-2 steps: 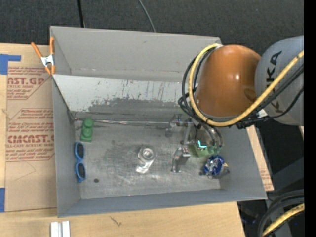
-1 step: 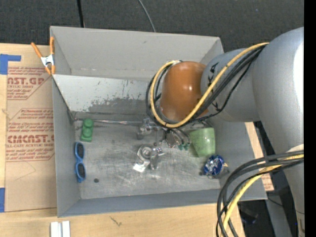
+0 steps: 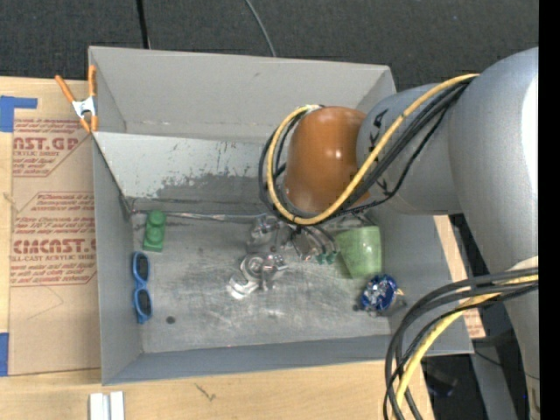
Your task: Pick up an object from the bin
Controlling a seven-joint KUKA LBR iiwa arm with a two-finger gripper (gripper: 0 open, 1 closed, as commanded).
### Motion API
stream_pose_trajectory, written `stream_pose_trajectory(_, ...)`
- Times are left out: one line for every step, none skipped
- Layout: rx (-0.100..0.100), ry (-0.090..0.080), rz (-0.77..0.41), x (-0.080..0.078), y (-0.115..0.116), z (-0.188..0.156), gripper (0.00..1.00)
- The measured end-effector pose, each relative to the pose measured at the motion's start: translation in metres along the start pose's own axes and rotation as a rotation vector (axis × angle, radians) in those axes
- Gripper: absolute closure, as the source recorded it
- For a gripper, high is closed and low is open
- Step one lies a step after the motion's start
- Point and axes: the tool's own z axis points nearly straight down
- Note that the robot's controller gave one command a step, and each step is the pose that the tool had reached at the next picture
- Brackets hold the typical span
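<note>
My gripper (image 3: 265, 259) hangs low over the middle of the bin floor, under the arm's orange cover. A small silvery-white thing (image 3: 239, 285) lies right at its lower left tip; whether it is touched I cannot tell. A pale green cup (image 3: 361, 250) stands just to the right of the gripper, partly under the arm. In front of the cup, near the bin's right front corner, lies a small blue and white thing (image 3: 378, 294).
A small green bottle-shaped thing (image 3: 155, 231) stands at the left by the back wall. Blue sunglasses (image 3: 140, 287) lie along the left wall. The arm and its cables cover the bin's right back part.
</note>
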Motion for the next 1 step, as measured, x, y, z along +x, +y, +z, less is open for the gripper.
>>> stream_pose_trajectory(0.001, -0.007, -0.086, -0.0070, 0.0226, -0.0772, 1.00)
